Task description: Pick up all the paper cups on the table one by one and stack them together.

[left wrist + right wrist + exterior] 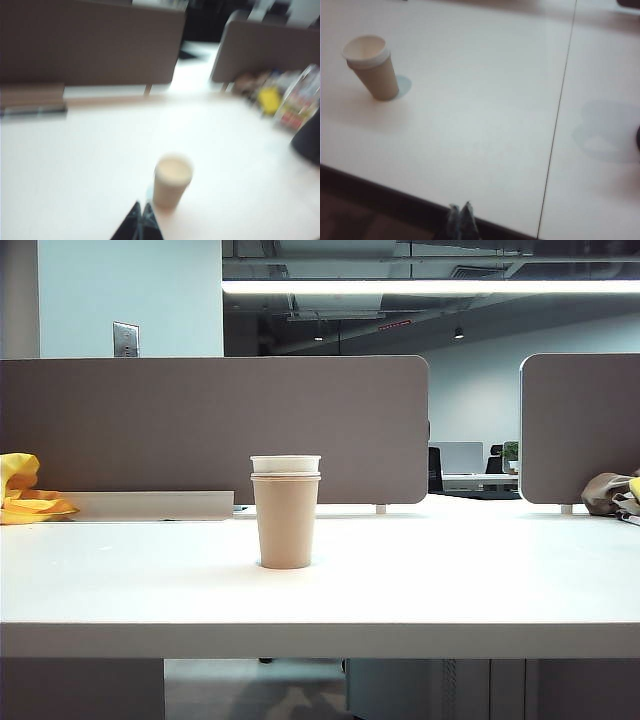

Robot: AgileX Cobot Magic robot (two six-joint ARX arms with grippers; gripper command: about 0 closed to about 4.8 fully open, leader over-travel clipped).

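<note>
The paper cups (285, 512) stand nested in one upright stack at the middle of the table (480, 580): a plain tan cup outside, white rims showing above its rim. The stack also shows in the left wrist view (172, 181) and the right wrist view (371, 68). My left gripper (141, 206) is shut and empty, high above the table and apart from the stack. My right gripper (460, 207) is shut and empty, back over the table's front edge, far from the stack. Neither gripper shows in the exterior view.
Grey-brown partition panels (215, 430) run along the back of the table. A yellow cloth (25, 495) lies at the far left, and a brown and yellow bundle (612, 492) at the far right. Colourful packages (295, 100) sit by the right panel. A seam (559, 115) splits the tabletop.
</note>
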